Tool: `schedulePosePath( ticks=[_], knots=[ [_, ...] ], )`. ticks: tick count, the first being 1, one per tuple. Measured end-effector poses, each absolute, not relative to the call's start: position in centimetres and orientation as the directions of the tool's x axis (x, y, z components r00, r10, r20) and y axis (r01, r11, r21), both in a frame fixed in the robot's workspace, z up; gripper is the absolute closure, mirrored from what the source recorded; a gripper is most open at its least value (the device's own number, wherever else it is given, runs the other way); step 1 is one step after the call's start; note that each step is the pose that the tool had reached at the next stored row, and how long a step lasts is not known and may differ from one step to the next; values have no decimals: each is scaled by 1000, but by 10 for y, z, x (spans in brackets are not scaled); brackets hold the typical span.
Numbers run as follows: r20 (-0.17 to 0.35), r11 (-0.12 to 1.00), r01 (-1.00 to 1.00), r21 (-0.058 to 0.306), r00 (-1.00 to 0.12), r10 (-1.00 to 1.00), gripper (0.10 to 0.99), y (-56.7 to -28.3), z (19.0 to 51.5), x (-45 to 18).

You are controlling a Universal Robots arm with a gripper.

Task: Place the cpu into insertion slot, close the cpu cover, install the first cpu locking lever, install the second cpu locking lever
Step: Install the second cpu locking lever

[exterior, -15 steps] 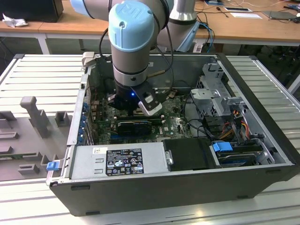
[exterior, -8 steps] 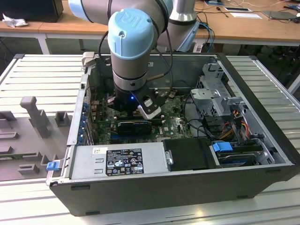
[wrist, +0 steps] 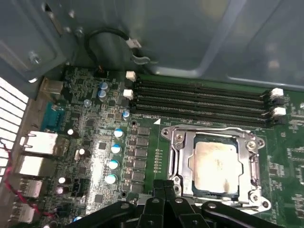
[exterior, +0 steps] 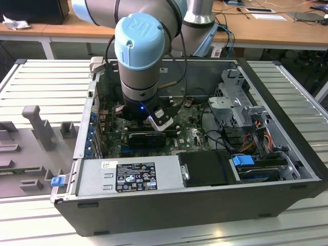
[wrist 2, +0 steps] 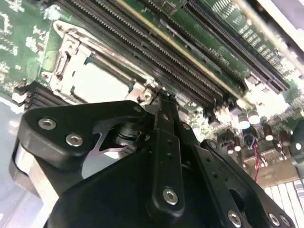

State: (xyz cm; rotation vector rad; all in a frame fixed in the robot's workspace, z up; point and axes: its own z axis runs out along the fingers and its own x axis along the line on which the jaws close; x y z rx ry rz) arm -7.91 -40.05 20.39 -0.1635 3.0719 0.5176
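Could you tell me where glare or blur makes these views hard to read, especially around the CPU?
In the second wrist view, the cpu is washed pale by glare, the memory slots smear toward the far edge, and the tool looms dark in front. In the first wrist view, the cpu is evenly lit and mottled inside the cpu cover. In the exterior view, the arm shades the motherboard.

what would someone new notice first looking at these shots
First the big blue-capped robot arm reaching down into the open computer case in the exterior view. Next, in the first wrist view, the cpu with its pale metal top lying in the socket with the cpu cover closed down around it, beside the long black memory slots. The gripper sits right at the cover's edge, fingers together.
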Motion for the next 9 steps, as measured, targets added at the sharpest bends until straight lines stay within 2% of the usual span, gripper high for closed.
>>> schedulePosePath(
  ticks=[4,9],
  knots=[
    [-39,939,-107,326,-994,-100,980,-400,223,-79],
    [-39,939,-107,326,-994,-100,980,-400,225,-79]
  ],
)
